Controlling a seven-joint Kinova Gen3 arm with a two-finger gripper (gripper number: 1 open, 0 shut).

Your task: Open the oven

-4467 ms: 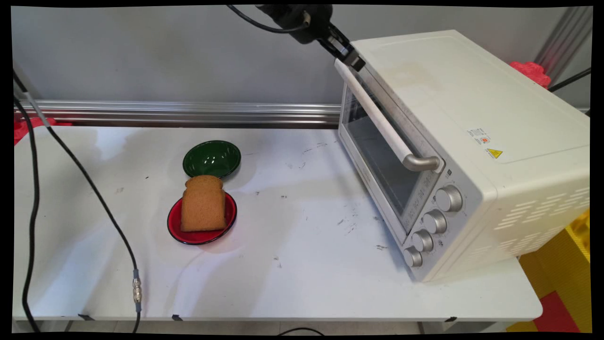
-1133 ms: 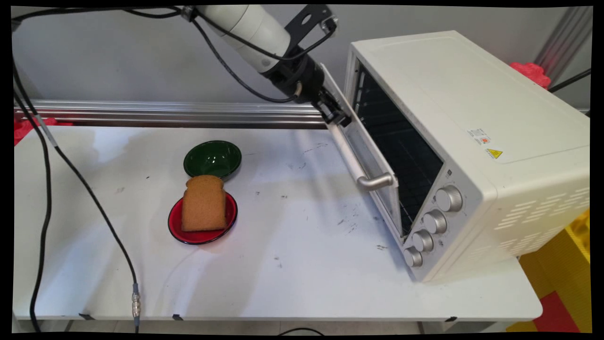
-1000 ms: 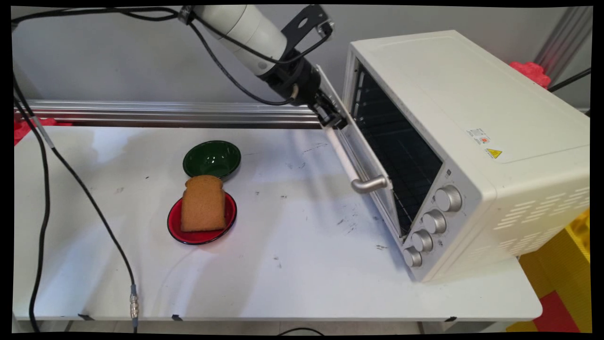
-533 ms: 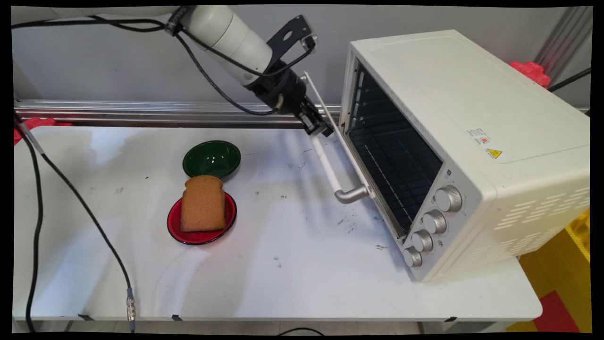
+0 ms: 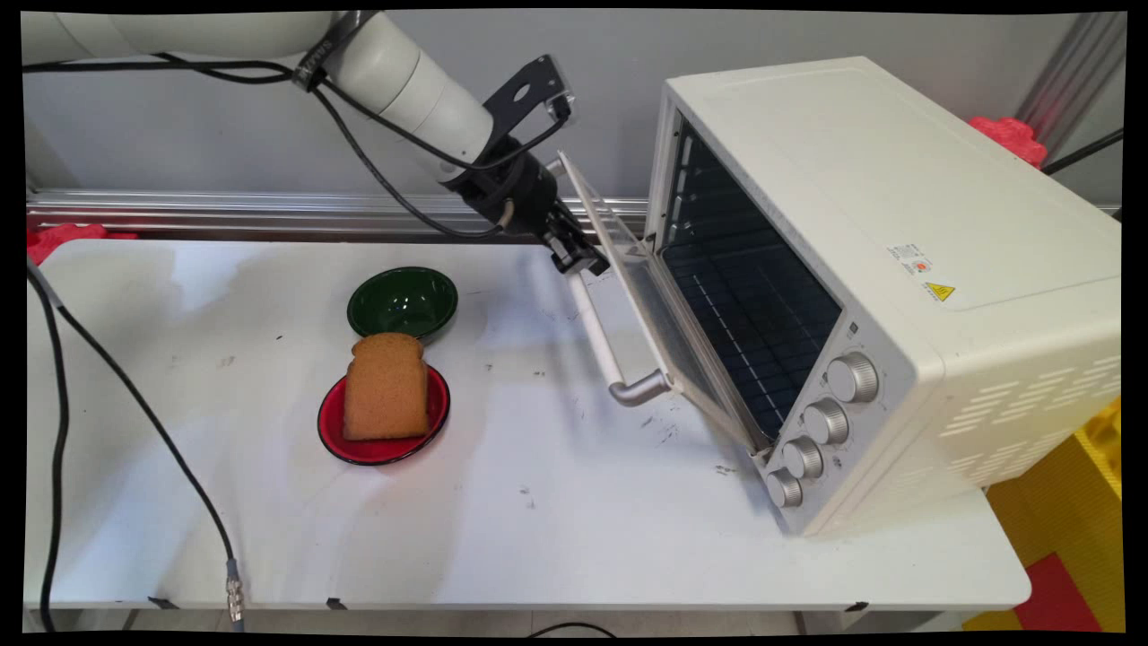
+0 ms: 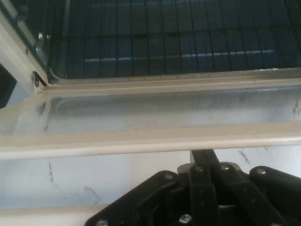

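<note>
End effector (image 5: 578, 258) clamped near the middle of the oven door's handle (image 5: 599, 327), fingers closed around the bar. Oven door (image 5: 641, 309) hangs about half open, hinged along its bottom edge and tilted out over the desk (image 5: 556, 502). Handle bar runs along the door's free edge; its near metal bracket sits above bare desk.

Oven (image 5: 888, 269) stands on the right part of the desk, its near right corner close to the desk's right edge. Four knobs (image 5: 821, 422) run down the front panel, to the right of the door opening. Wire rack (image 5: 753, 332) visible inside the dark cavity.

Open room: wide bare stretch of desk in front of the door and towards the near edge. Left of that, a red plate (image 5: 334, 422) carrying a slice of bread (image 5: 387, 397); green bowl (image 5: 403, 301) just behind it, well apart from the door. Black cable (image 5: 134, 395) trails across the desk's left side.

Hand view: only the door's inner face (image 6: 155, 117), the rack (image 6: 164, 42) beyond, and the black linkage at the bottom edge; the plate and bowl do not show there.

Arm (image 5: 404, 81) comes in from upper left, sloping down and right to the handle.
</note>
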